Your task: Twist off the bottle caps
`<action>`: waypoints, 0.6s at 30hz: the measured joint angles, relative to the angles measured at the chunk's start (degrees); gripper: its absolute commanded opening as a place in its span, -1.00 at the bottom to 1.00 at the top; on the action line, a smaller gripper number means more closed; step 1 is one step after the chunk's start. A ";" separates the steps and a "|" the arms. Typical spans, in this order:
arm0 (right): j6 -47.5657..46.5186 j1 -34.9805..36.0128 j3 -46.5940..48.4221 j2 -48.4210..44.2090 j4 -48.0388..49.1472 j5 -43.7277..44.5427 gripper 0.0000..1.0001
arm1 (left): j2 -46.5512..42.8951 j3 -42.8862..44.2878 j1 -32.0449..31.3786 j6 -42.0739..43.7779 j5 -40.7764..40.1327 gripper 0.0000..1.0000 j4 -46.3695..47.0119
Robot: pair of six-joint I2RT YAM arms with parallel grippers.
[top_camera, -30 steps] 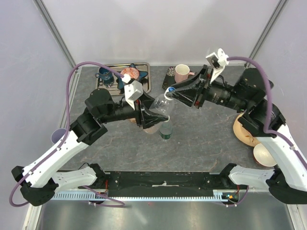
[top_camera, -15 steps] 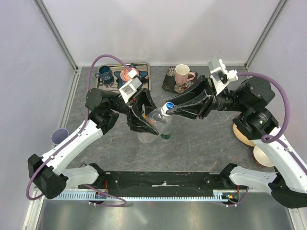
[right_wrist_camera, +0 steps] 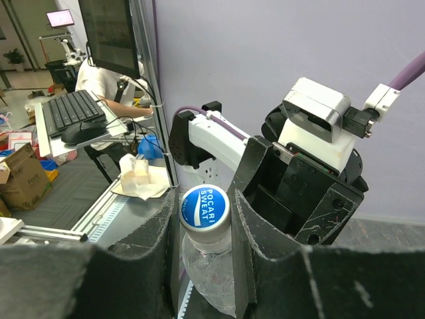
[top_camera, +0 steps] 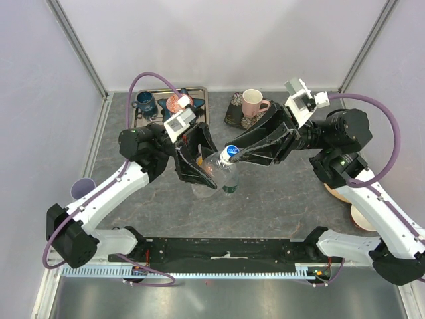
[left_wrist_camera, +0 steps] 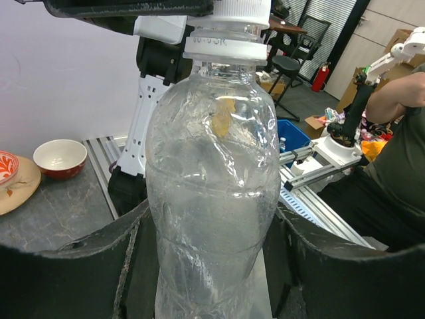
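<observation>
A colourless clear bottle (top_camera: 216, 167) with a blue and white cap (top_camera: 231, 151) is held above the table between both arms. My left gripper (top_camera: 210, 175) is shut on its body, whose crinkled wall fills the left wrist view (left_wrist_camera: 212, 186) between the two fingers. My right gripper (top_camera: 234, 154) is shut on the cap (right_wrist_camera: 204, 207), with a finger pressed against each side. A green-tinted bottle (top_camera: 229, 183) stands on the table just below them. The orange bottles are hidden, save for a bit of orange (top_camera: 200, 161) under the left gripper.
A metal tray (top_camera: 202, 100) at the back holds a blue mug (top_camera: 143, 103) and a patterned plate. A pink mug (top_camera: 252, 101) sits on a dark plate. A bowl (top_camera: 365, 214) and a wooden plate (top_camera: 337, 189) lie at the right, and a purple cup (top_camera: 82, 189) at the left edge.
The left arm has swung its wrist round and in, turning the bottle from tilted to nearly upright. The right gripper followed down and left, staying on the cap.
</observation>
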 measured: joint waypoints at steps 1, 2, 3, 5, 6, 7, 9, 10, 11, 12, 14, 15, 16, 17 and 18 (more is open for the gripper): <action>0.35 0.00 0.00 0.11 0.37 -0.22 -1.00 | 0.22 0.02 0.00 -0.22 0.00 -0.28 0.74; 0.46 0.00 0.00 0.17 0.50 -0.28 -1.00 | 0.37 0.02 0.00 -0.37 0.00 -0.28 1.25; 0.31 0.00 0.04 0.17 -0.11 -0.20 -1.00 | 0.46 0.02 0.00 -0.44 0.07 -0.29 1.68; -1.73 -0.02 0.68 0.13 -2.80 0.26 -1.00 | 0.55 -0.02 0.13 -0.46 0.48 -0.29 1.55; -2.95 0.00 1.36 0.13 -4.96 0.87 -1.00 | 0.57 -0.04 0.31 -0.39 0.46 -0.29 1.20; -4.07 0.00 2.03 0.13 -6.93 1.51 -1.00 | 0.50 -0.04 0.50 0.02 0.42 -0.29 0.15; -5.90 0.00 3.10 -0.02 -11.06 3.26 -1.00 | -0.26 -0.04 0.72 2.58 0.20 -0.29 -3.72; -6.49 0.00 3.50 -0.07 -12.48 4.00 -1.00 | -0.72 -0.02 0.90 4.35 -0.07 -0.29 -6.23; -7.32 0.00 3.87 -0.17 -14.10 4.98 -1.00 | -1.53 0.04 0.98 6.73 -0.52 -0.29 -9.86; -8.00 0.00 4.11 -0.35 -15.43 5.97 -0.96 | -2.47 0.11 1.11 9.35 -1.16 -0.29 -13.53; -9.29 0.02 4.42 -0.74 -17.59 7.63 -0.76 | -4.13 0.24 1.36 14.12 -2.47 -0.29 -20.26; -9.86 0.04 4.55 -0.94 -18.53 8.37 -0.71 | -4.96 0.28 1.38 16.48 -3.32 -0.29 -23.50; -10.27 0.04 4.63 -1.05 -19.26 8.92 -0.60 | -5.73 0.33 1.38 18.64 -4.26 -0.29 -26.53; -10.71 0.04 4.74 -1.11 -20.00 9.53 -0.56 | -6.34 0.37 1.40 20.52 -5.07 -0.29 -29.22; -11.15 0.04 4.90 -1.14 -20.74 10.19 -0.53 | -6.75 0.39 1.40 21.92 -5.75 -0.29 -31.10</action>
